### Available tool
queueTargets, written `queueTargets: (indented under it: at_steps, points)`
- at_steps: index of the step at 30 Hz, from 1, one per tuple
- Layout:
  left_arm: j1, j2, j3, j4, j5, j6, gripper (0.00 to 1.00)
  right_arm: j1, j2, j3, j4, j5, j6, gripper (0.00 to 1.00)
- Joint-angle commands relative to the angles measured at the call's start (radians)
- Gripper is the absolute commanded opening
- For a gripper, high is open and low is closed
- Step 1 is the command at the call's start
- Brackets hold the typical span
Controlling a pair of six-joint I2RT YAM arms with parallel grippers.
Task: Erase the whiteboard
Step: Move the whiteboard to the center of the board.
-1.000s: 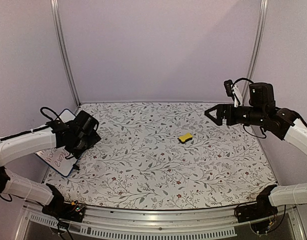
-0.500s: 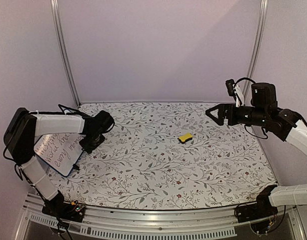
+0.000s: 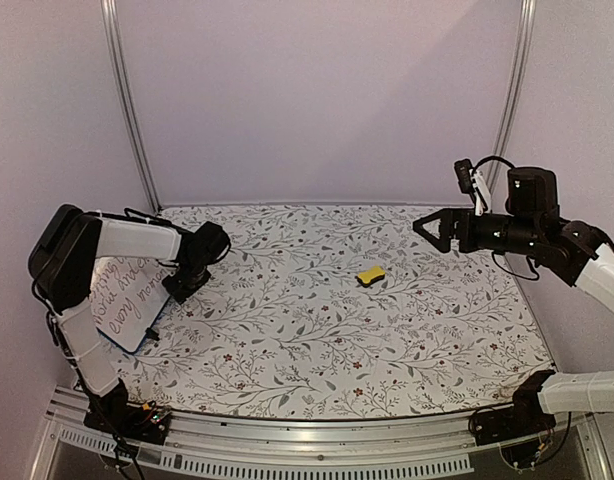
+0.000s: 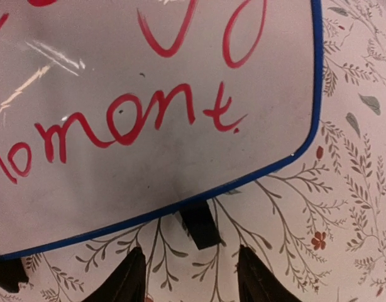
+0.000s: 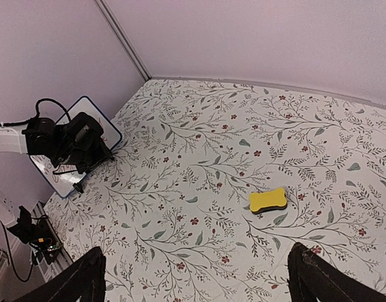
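Note:
The whiteboard (image 3: pixel 125 300) lies at the table's left edge, blue-framed, with red handwriting on it (image 4: pixel 149 113). My left gripper (image 3: pixel 179 287) sits low at the board's right edge. In the left wrist view its jaws (image 4: pixel 190 253) stand apart over the cloth, and one black foot (image 4: pixel 200 225) of the board lies just ahead of the gap, untouched. A yellow eraser (image 3: pixel 370 274) rests on the cloth right of centre (image 5: pixel 267 200). My right gripper (image 3: pixel 424 228) hovers high at the right, wide open (image 5: pixel 196 267) and empty. The right wrist view shows the whiteboard (image 5: pixel 92 108) far off.
A floral cloth (image 3: pixel 317 330) covers the table. Purple walls and two metal posts (image 3: pixel 127 110) close in the back and sides. The metal front rail (image 3: pixel 317 445) carries both arm bases.
My left arm folded back with its elbow raised, and the gripper shifted right to the board's right edge while its jaws narrowed. More of the writing shows. The right arm barely moved.

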Motion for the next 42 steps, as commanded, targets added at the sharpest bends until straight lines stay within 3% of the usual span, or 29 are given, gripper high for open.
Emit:
queueTargets:
  at_steps: [1, 15, 32, 36, 42]
  points:
    - [0.011, 0.048, 0.044, 0.0, -0.049, 0.008, 0.49, 0.007, -0.009, -0.02, 0.009, -0.035, 0.018, 0.99]
    - [0.02, 0.173, 0.126, -0.085, -0.103, -0.073, 0.42, 0.007, -0.014, -0.031, 0.017, -0.066, 0.029, 0.99]
    - [0.02, 0.204, 0.144, -0.07, -0.132, -0.04, 0.17, 0.007, -0.015, -0.049, 0.043, -0.102, 0.035, 0.99]
    - [0.02, 0.202, 0.14, -0.061, -0.129, -0.026, 0.06, 0.007, -0.015, -0.049, 0.046, -0.104, 0.035, 0.99]
    - [-0.009, 0.197, 0.136, -0.048, -0.111, -0.018, 0.04, 0.007, -0.012, -0.052, 0.045, -0.106, 0.036, 0.99]
